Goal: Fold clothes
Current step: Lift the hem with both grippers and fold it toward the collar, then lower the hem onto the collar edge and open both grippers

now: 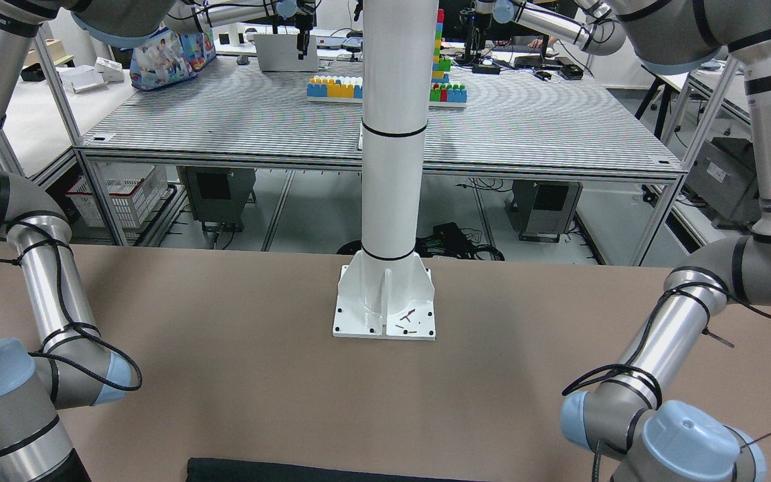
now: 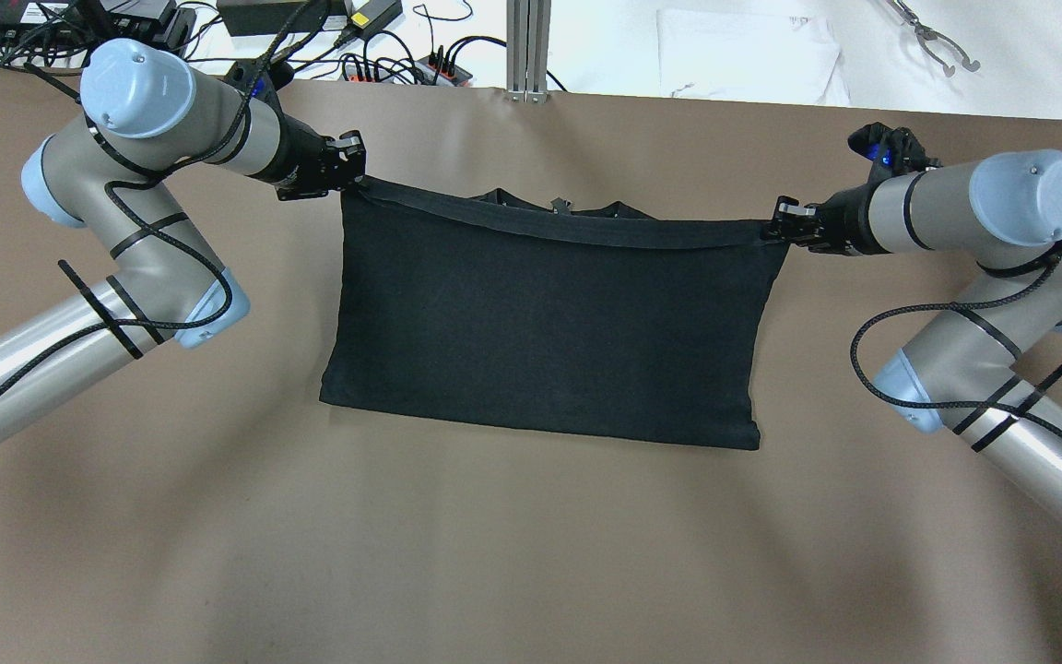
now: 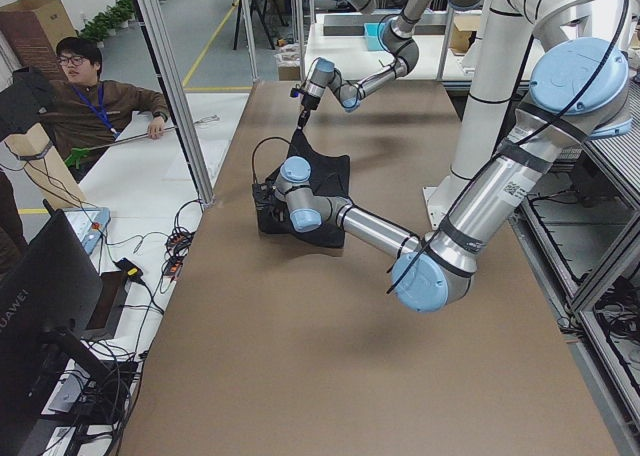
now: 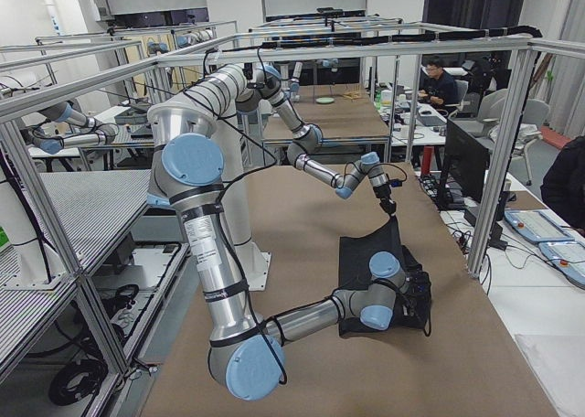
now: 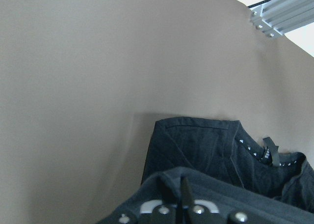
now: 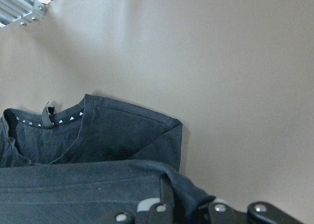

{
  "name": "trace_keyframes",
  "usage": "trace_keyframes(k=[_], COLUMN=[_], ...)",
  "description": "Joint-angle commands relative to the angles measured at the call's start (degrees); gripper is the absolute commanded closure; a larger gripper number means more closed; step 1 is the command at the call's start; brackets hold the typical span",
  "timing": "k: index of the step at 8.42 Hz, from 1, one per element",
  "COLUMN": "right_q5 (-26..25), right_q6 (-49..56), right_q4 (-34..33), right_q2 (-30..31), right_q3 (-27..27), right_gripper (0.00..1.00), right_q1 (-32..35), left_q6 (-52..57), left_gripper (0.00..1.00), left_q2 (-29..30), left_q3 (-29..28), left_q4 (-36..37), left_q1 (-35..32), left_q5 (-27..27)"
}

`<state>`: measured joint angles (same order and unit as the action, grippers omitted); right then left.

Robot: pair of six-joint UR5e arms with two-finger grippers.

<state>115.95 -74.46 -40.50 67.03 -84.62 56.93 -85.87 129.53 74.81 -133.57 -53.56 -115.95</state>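
Garment: the black garment (image 2: 540,332) sits mid-table in the overhead view, spread wide. Its hemmed top edge is raised and stretched taut between the two grippers, and its 6 o'clock edge lies on the brown table (image 2: 531,553).
Left gripper: the left gripper (image 2: 353,175) is at the garment's 10 o'clock corner. Its fingers are pinched together on the hem, and its own wrist camera shows the dark cloth bunched around the thin fingertips (image 5: 180,187).
Right gripper: the right gripper (image 2: 775,226) is at the garment's 2 o'clock corner. Its fingers are clamped on the hem's end, with the cloth draped over them in its wrist view.
Neckline: the neckline (image 6: 49,117), with a row of small white triangles and a little loop tag, lies flat on the table past the taut hem, at the garment's 12 o'clock.
Post: the white post (image 1: 392,134) stands upright on its bolted base plate (image 1: 385,314) in the front-facing view. It is at 12 o'clock from the strip of garment at that view's bottom edge, well apart from it.
Person: a person (image 3: 95,96) sits beyond the table's long edge, at 10 o'clock in the left side view.
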Motion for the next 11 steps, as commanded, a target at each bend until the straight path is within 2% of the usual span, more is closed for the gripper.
trace_keyframes(k=[1, 4, 5, 6, 7, 10, 11], right_q5=[-0.1, 0.0, 0.0, 0.0, -0.1, -0.1, 0.0], right_q6=[-0.3, -0.2, -0.2, -0.3, -0.4, -0.1, -0.3], right_q4=[-1.3, -1.3, -1.3, -1.4, -1.6, -4.2, -4.8], right_q2=[-2.3, -2.3, -2.3, -2.3, -2.3, -2.7, -4.6], right_q3=[1.3, 1.6, 1.6, 1.6, 1.6, 1.7, 3.0], right_gripper=[1.0, 1.0, 0.93, 0.82, 0.8, 0.84, 0.84], right_q1=[-0.1, -0.1, -0.1, 0.0, 0.1, 0.8, 0.9], left_q6=[-0.9, -1.1, -0.5, -0.4, -0.4, -0.2, -0.2], left_gripper=[1.0, 1.0, 1.0, 1.0, 1.0, 1.0, 1.0], left_q2=[1.8, 2.1, 2.0, 1.8, 1.9, 2.0, 2.0], left_q3=[0.0, 0.4, 0.4, 0.4, 0.2, -0.1, -0.3], left_q4=[0.0, -0.2, -0.2, -0.2, -0.1, 0.2, 0.3], left_q1=[0.6, 1.7, 1.7, 1.7, 1.6, -0.1, -0.1], left_q5=[0.1, 0.2, 0.2, 0.2, 0.2, 0.1, 0.4])
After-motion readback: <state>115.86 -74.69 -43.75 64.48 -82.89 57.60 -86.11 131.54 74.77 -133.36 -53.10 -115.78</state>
